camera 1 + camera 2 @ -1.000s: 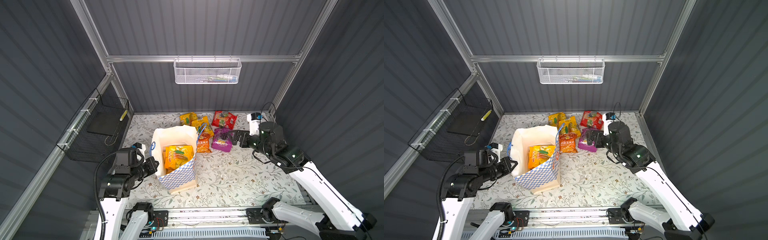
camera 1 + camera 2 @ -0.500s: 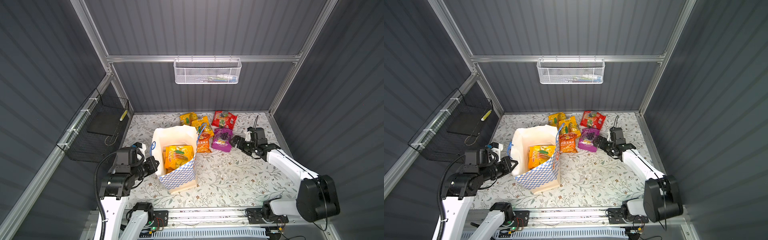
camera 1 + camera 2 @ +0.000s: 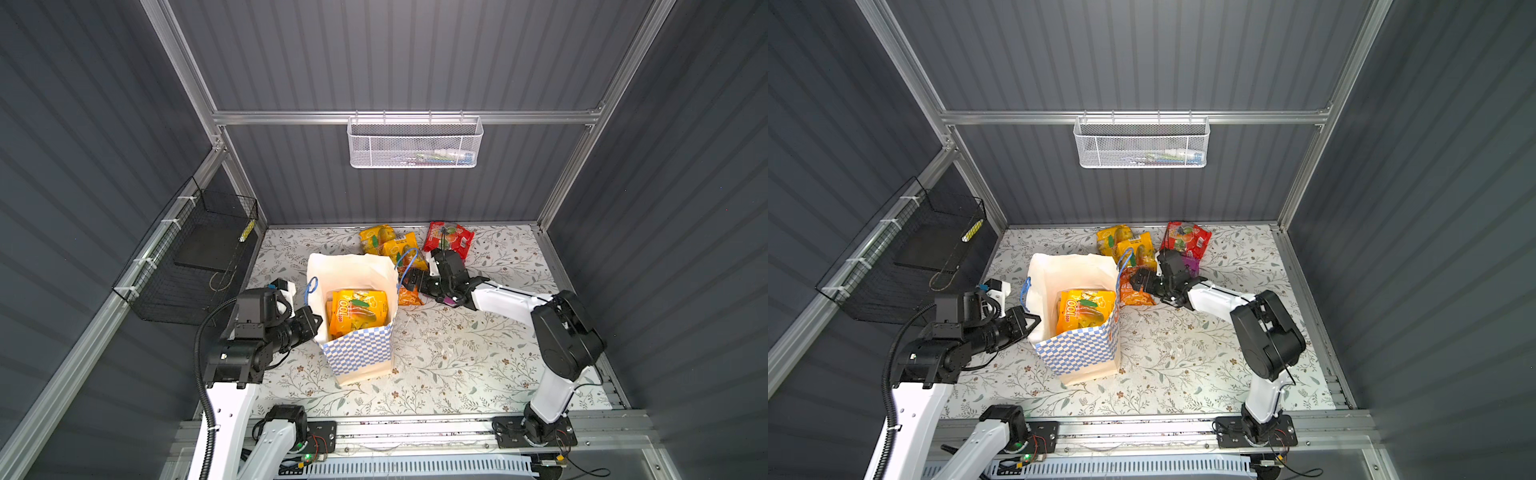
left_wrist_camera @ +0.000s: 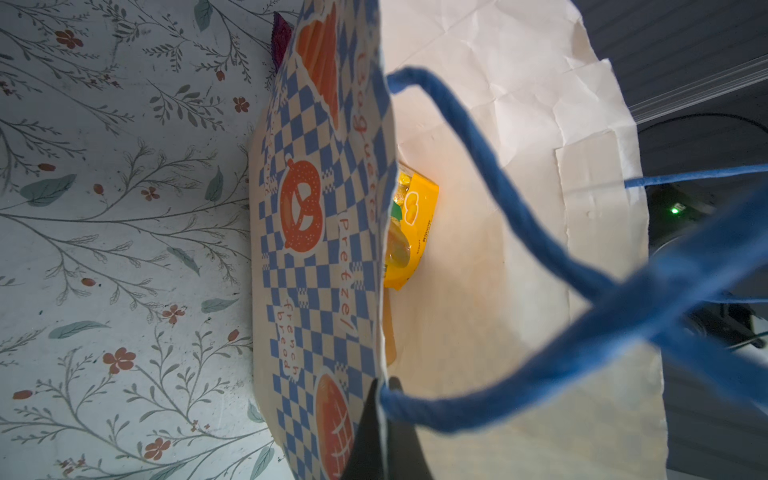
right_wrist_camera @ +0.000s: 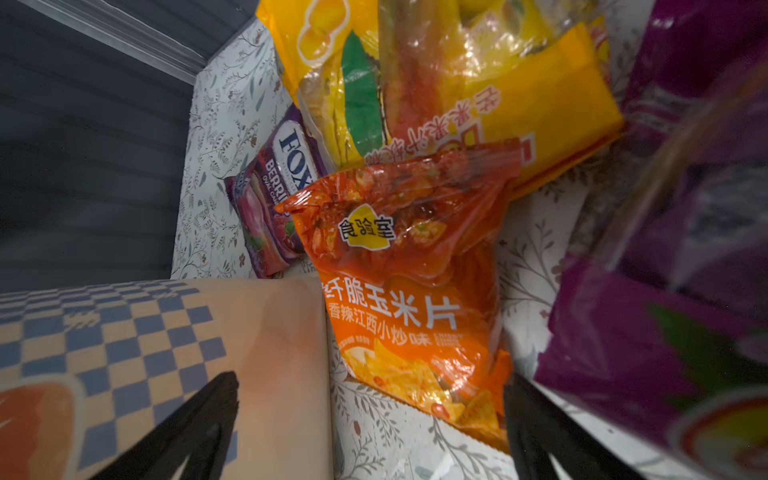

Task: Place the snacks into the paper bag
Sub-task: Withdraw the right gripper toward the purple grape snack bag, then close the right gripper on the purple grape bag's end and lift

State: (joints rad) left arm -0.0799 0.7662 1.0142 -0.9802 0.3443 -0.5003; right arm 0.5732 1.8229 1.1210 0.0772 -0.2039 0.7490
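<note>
The paper bag [image 3: 357, 353] [image 3: 1079, 353] stands upright with a yellow snack packet [image 3: 359, 309] inside. My left gripper [image 3: 313, 322] [image 4: 384, 384] is shut on the bag's left rim beside a blue cord handle [image 4: 498, 187]. My right gripper [image 3: 409, 282] [image 5: 370, 382] is open and low, one finger by the bag's wall [image 5: 166, 332], the other by a purple packet [image 5: 665, 332]. An orange packet [image 5: 411, 291] [image 3: 409, 296] lies on the table between the jaws. Behind lie yellow packets [image 3: 390, 245] and a red packet [image 3: 449, 237].
A white wire basket [image 3: 415, 143] hangs on the back wall and a black wire basket [image 3: 199, 257] on the left wall. A small purple Fox's packet [image 5: 270, 199] lies behind the bag. The floral table [image 3: 457, 365] has a metal rail along its front.
My right arm has dropped and reached left past the purple packet to the orange packet beside the bag, jaws open throughout. The left gripper and the bag's rim have shifted slightly right.
</note>
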